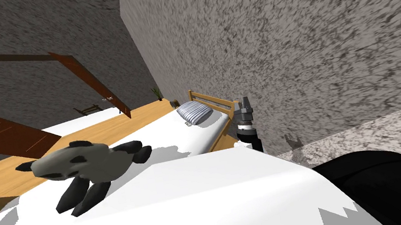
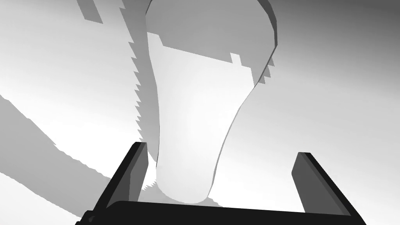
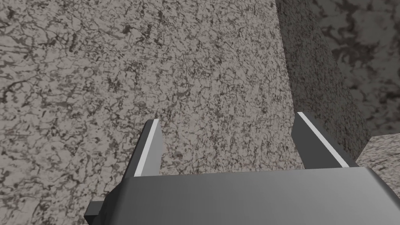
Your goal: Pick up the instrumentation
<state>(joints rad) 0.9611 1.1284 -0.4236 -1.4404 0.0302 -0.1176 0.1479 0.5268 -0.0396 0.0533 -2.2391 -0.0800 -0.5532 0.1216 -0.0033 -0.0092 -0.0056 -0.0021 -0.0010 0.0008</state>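
Observation:
I cannot make out any instrument. A small pale item [image 1: 188, 124] lies on the white bed [image 1: 183, 133] beside the striped pillow [image 1: 194, 113], too small to name. My right gripper [image 1: 245, 104] is raised at the bed's wooden headboard [image 1: 212, 100], close to the speckled grey wall [image 1: 310, 52]. In its wrist view the right gripper [image 3: 226, 117] is open with nothing between the fingers, facing that wall. My left gripper [image 2: 219, 150] is open too. A pale rounded shape [image 2: 191, 129] rises close to one finger, against white and grey surfaces.
A grey and black plush animal [image 1: 88, 162] lies on the bed near me. Beyond the bed are a wooden floor [image 1: 5, 172], brown door leaves [image 1: 90, 80] and a small plant [image 1: 157, 93]. The speckled wall runs along the bed's right side.

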